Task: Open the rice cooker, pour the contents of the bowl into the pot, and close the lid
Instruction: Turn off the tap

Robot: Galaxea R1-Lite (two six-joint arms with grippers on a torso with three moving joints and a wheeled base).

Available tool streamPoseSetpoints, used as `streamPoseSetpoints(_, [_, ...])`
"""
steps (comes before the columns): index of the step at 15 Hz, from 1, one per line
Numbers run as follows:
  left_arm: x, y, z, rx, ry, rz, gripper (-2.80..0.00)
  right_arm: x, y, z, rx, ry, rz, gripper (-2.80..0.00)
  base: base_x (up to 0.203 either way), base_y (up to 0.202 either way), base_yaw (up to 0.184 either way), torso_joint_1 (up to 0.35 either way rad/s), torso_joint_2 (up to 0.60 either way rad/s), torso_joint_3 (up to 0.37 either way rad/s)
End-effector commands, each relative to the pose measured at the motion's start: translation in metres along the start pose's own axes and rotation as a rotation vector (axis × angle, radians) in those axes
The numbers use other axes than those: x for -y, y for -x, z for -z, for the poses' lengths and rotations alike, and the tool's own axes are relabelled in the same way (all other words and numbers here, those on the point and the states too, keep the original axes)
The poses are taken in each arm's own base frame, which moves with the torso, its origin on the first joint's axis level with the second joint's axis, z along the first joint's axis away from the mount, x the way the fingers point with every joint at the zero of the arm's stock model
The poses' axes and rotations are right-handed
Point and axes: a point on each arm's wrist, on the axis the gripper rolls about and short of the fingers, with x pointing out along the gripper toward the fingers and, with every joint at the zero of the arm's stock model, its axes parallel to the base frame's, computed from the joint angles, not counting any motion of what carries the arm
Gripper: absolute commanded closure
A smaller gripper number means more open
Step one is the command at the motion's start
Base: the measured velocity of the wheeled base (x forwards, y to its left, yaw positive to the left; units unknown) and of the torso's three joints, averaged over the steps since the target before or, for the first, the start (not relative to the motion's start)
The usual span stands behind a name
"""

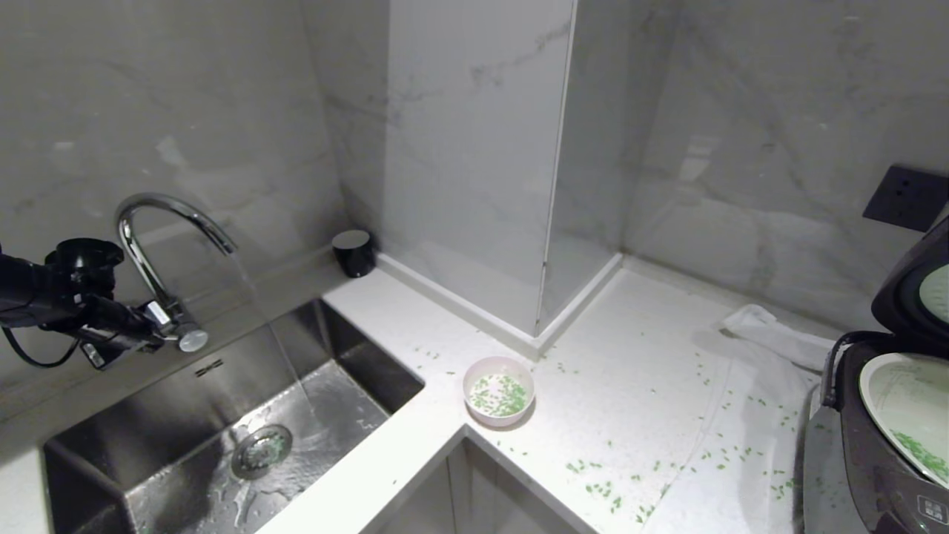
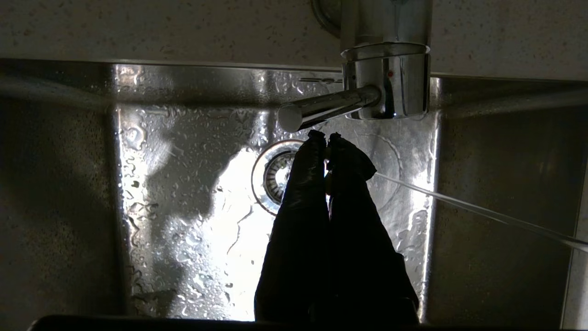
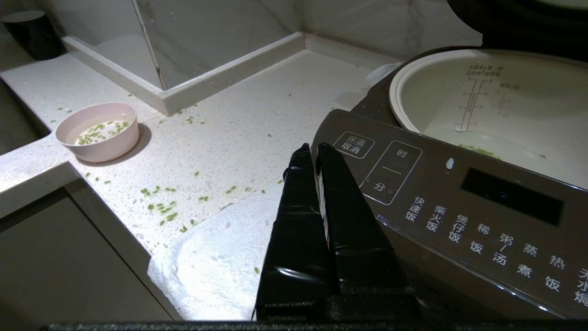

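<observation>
the rice cooker is cut off at the right edge of the counter, lid up, pot half seen. the bowl sits near the counter's front edge by the sink. the left hand, pressed together, is at the tap. the right hand is together too.

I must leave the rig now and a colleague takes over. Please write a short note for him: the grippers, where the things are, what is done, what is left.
Left gripper: shut, empty, at the faucet lever over the sink; water is running.
Right gripper: shut, empty, parked at the front panel of the rice cooker.
Lid: open.
Pot: in the cooker, with some green bits inside.
Pink bowl: upright on the counter near the sink corner, with a few bits in it. Many bits lie scattered on the counter.
Done: lid opened, some of the bits are in the pot.
Left: close the lid; the faucet is on.
</observation>
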Motion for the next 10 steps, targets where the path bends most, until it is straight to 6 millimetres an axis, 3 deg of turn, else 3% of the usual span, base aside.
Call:
streamPoseSetpoints(1, [0.000,-0.005,-0.001,0.002,0.003,-0.001,0.00,0.000,0.000,0.000,-0.003,-0.001,-0.001,0.00,0.000,0.000,0.000,0.000,0.00,0.000])
streamPoseSetpoints(6, [0.000,-0.022,-0.004,0.055,0.014,-0.094,0.00,0.000,0.000,0.000,-0.003,-0.001,-0.001,0.00,0.000,0.000,0.000,0.000,0.00,0.000])
streamPoseSetpoints(10, [0.002,-0.020,-0.007,0.073,0.026,-0.096,0.00,0.000,0.000,0.000,-0.003,0.001,-0.001,0.00,0.000,0.000,0.000,0.000,0.00,0.000])
